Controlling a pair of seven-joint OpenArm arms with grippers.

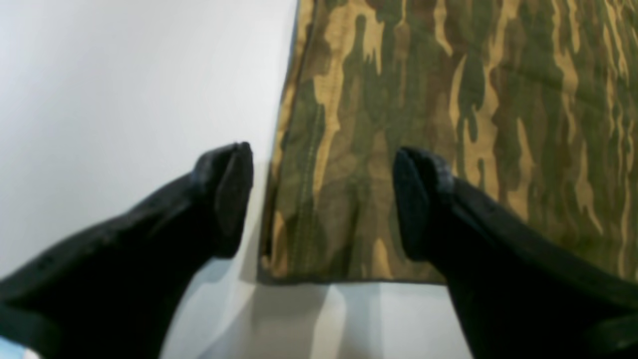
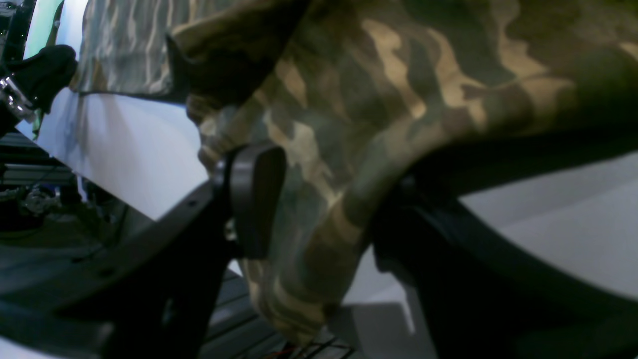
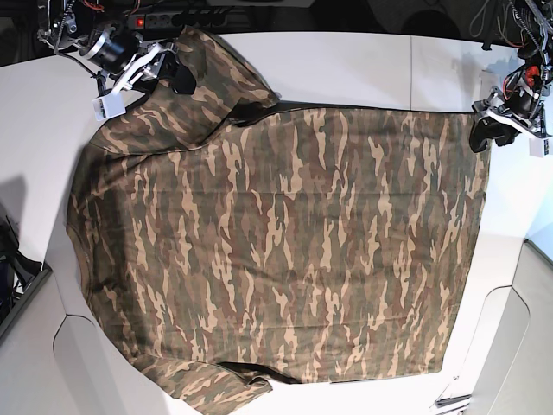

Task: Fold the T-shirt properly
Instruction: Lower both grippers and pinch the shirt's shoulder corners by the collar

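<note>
The camouflage T-shirt [image 3: 276,242] lies spread flat on the white table [image 3: 363,60], its hem toward the right of the base view. My left gripper [image 1: 324,179] is open at the shirt's far hem corner [image 1: 448,124]. One finger is over bare table and the other over the cloth, holding nothing. It also shows in the base view [image 3: 484,134]. My right gripper [image 2: 324,214] is part open around a bunched fold of the far sleeve [image 2: 349,124], which hangs lifted off the table. In the base view it sits at the top left [image 3: 177,78].
A power strip with a red light [image 3: 138,19] and cables lie behind the table's far edge. The table edge drops off near my right gripper [image 2: 124,199]. Curved table cut-outs show at the front left [image 3: 69,346] and front right [image 3: 510,346].
</note>
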